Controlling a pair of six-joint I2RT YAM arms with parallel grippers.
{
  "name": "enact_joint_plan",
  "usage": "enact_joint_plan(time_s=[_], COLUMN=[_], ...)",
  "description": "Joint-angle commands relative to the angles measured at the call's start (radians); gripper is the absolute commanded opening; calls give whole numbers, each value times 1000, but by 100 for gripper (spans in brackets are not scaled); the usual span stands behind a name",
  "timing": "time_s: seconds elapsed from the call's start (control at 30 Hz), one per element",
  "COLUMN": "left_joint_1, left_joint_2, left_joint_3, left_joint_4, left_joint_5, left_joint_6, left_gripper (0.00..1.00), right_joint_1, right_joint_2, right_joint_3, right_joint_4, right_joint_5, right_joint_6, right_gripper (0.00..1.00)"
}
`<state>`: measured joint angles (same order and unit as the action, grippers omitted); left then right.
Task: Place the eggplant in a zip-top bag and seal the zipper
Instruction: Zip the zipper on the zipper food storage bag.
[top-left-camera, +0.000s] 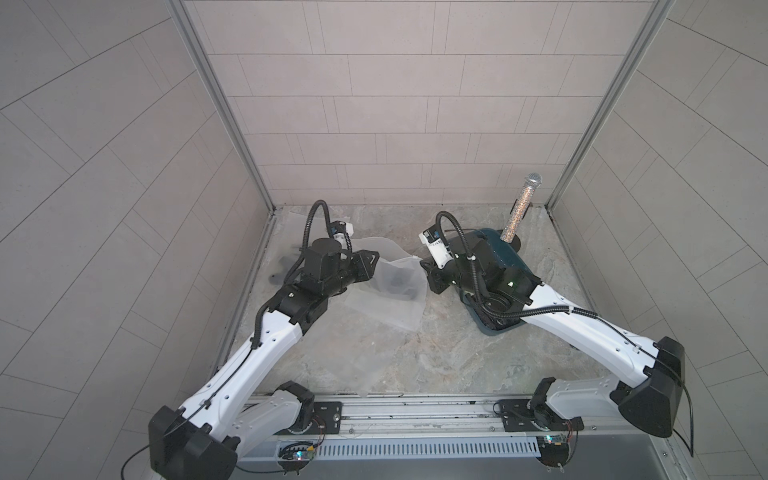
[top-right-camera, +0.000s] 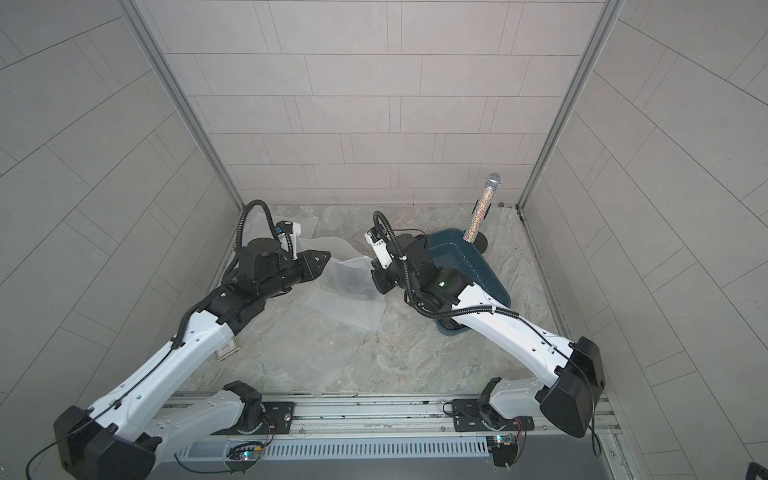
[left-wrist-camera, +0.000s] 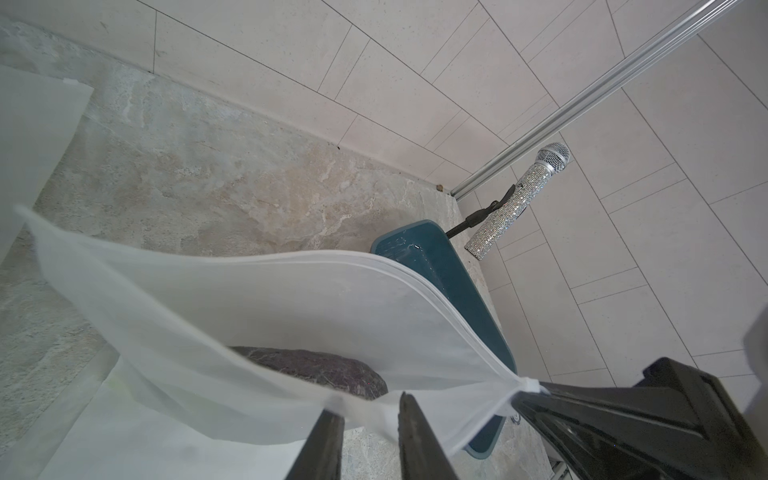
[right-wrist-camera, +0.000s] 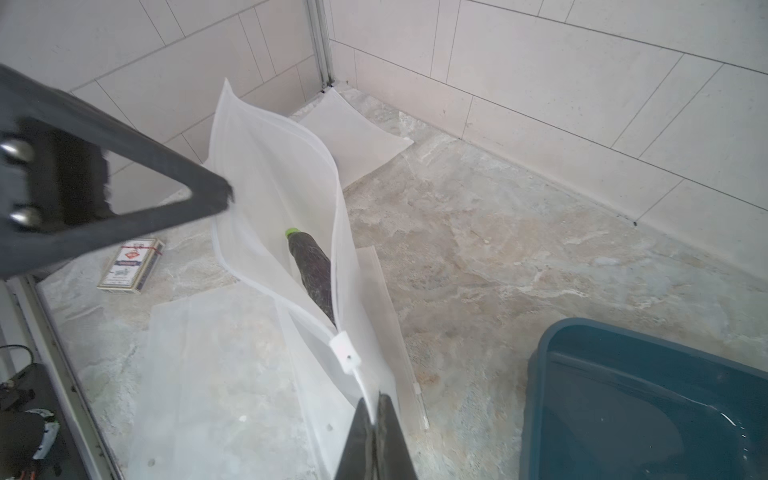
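Note:
The zip-top bag (top-left-camera: 390, 291) (top-right-camera: 345, 291) is translucent white and hangs between my two grippers, its mouth gaping (left-wrist-camera: 291, 311) (right-wrist-camera: 270, 187). The dark purple eggplant (right-wrist-camera: 313, 274) (left-wrist-camera: 324, 370) lies inside it, green stem end toward the far side; in both top views it is a dark shape through the plastic (top-left-camera: 401, 282) (top-right-camera: 353, 286). My left gripper (left-wrist-camera: 370, 405) (top-left-camera: 376, 258) (top-right-camera: 328, 257) is open, and the bag's rim runs across its fingertips. My right gripper (right-wrist-camera: 376, 409) (top-left-camera: 423, 264) (top-right-camera: 371, 262) is shut on the bag's zipper edge just beyond the white slider (right-wrist-camera: 345, 353) at the mouth's end.
A teal tub (top-left-camera: 498, 257) (right-wrist-camera: 644, 395) sits under the right arm. A glittery microphone (top-left-camera: 519, 212) (left-wrist-camera: 511, 208) stands on a stand at the back right. A card deck (right-wrist-camera: 131, 266) (top-right-camera: 226, 351) lies by the left wall. Other flat bags lie in the back left corner (right-wrist-camera: 357, 133) and in front (top-left-camera: 386, 361).

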<state>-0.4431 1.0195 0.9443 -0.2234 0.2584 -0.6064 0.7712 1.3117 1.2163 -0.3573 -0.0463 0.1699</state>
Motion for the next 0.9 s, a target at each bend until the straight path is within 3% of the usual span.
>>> enact_joint_plan(time_s=[0.0,0.13,0.23,0.33,0.53,0.87], left_joint_1=[6,6,6,-1,-67,-94], left_joint_2=[-43,-24,23,84,175,221], left_joint_3=[59,169,244,288,310,316], left_joint_4=[-24,-131,-155,-158,-136,-128], left_joint_5=[49,170,271,349,360,327], left_joint_6=[213,517,632,709,791,804], left_gripper=[30,47,56,60,62,60], right_joint_1=[0,0,0,0,0,0], right_joint_2=[-34,-61,-76,-75,-70,-56], right_joint_3=[2,2,13,14,-19,-20], right_joint_4=[-17,2,24,56,136,162], right_joint_5=[21,15,9,-9,-31,-72], right_joint_6=[-61,-75,-90,-100,-99,-79], right_gripper=[0,0,0,0,0,0])
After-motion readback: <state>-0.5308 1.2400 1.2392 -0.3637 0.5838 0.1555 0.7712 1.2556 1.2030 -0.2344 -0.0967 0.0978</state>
